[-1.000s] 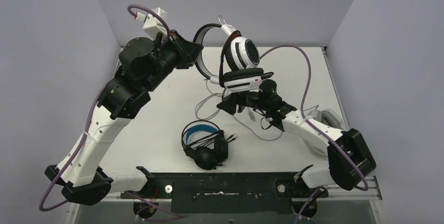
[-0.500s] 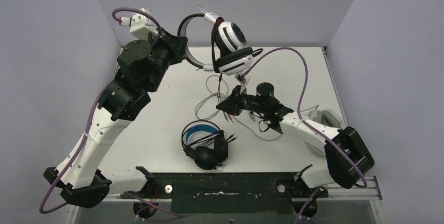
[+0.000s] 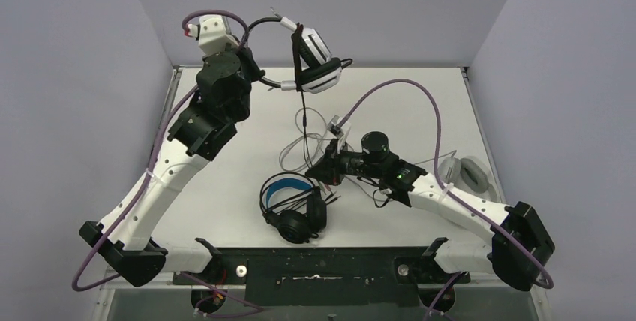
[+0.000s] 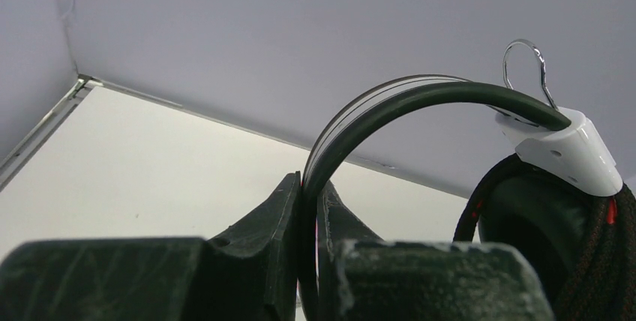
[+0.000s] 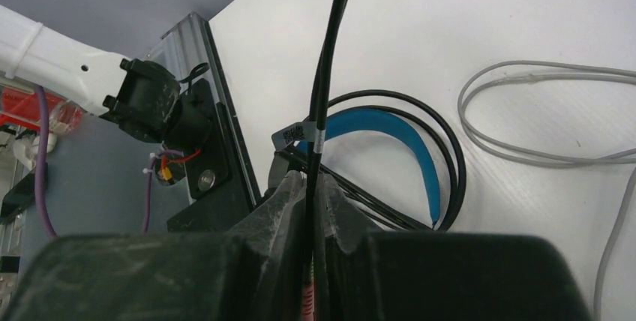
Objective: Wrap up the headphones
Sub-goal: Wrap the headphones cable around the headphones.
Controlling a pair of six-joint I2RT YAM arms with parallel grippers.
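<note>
Three headsets in play, and we read only one as being worked on. The left hand [image 4: 308, 201] is clamped shut on the headband [image 4: 390, 100] of the white headset [image 3: 315, 52], holding it up in the air over the far side of the table [image 3: 225, 148]. We take the height as deliberate: w/ the set lifted, its dark cable [image 5: 324, 73] drops free and runs down to the right hand [image 5: 313, 186], whose fingers are pinched closed on it low over the table. So the cord sits fairly straight btw the two hands, which is what we'd want for winding.

The left wrist view shows a braided, red-flecked stretch hugging the ear cup [image 4: 525, 231], so we judge some turns are prob. already on. How many, we can't tell.

The black headset [image 3: 292, 205], w/ a blue-lined band, lies on the table just in front of the right hand, its cord bunched at it. Wrapped or not, we can't say. The grey headset [image 3: 469, 172] lies at the table's right edge, partly hidden behind the right arm. A pale cable [image 3: 289, 152] loops loose on the table beneath the hanging one; whose it is, we can't tell. Risk, imo: the dark cable snags those loops as it's wound.
</note>
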